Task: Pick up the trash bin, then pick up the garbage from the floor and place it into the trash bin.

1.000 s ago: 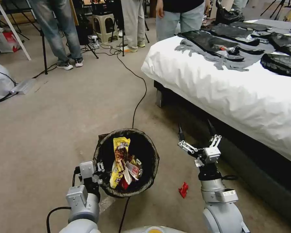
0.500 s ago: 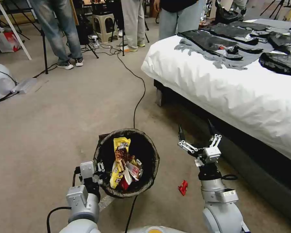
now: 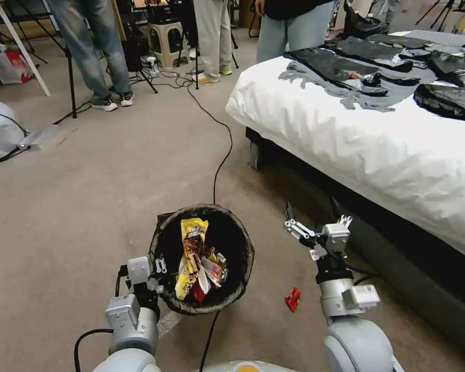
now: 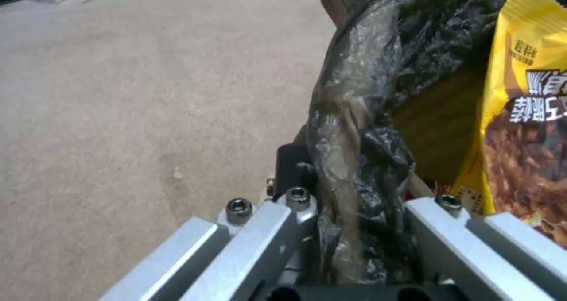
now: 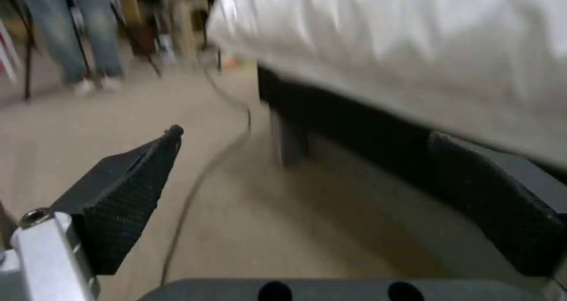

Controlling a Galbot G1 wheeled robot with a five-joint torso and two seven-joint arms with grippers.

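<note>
The trash bin [image 3: 247, 258], lined with a crinkled black bag, is in the lower middle of the head view. My left gripper [image 3: 159, 268] is shut on its near-left rim. In the left wrist view the bag-covered rim [image 4: 345, 128] runs between that gripper's [image 4: 354, 234] fingers. Inside the bin lie a yellow-brown wrapper [image 3: 192, 240] [image 4: 522, 93] and red-and-white wrappers [image 3: 212, 271]. One small red piece of garbage [image 3: 293, 299] lies on the floor to the right of the bin. Above and beyond it my right gripper [image 3: 312, 211] [image 5: 313, 181] stands open and holds nothing.
A bed with a white sheet [image 3: 377, 139] and dark clothes [image 3: 346, 70] fills the right side, its dark base [image 3: 398, 258] close to my right arm. A black cable [image 3: 223, 155] runs across the floor to the bin. People's legs [image 3: 93, 51], tripods and a stool stand at the back.
My right wrist has rolled, turning the open gripper, and the forearm has shifted a little. The bin, my left gripper and the red scrap hold their places.
</note>
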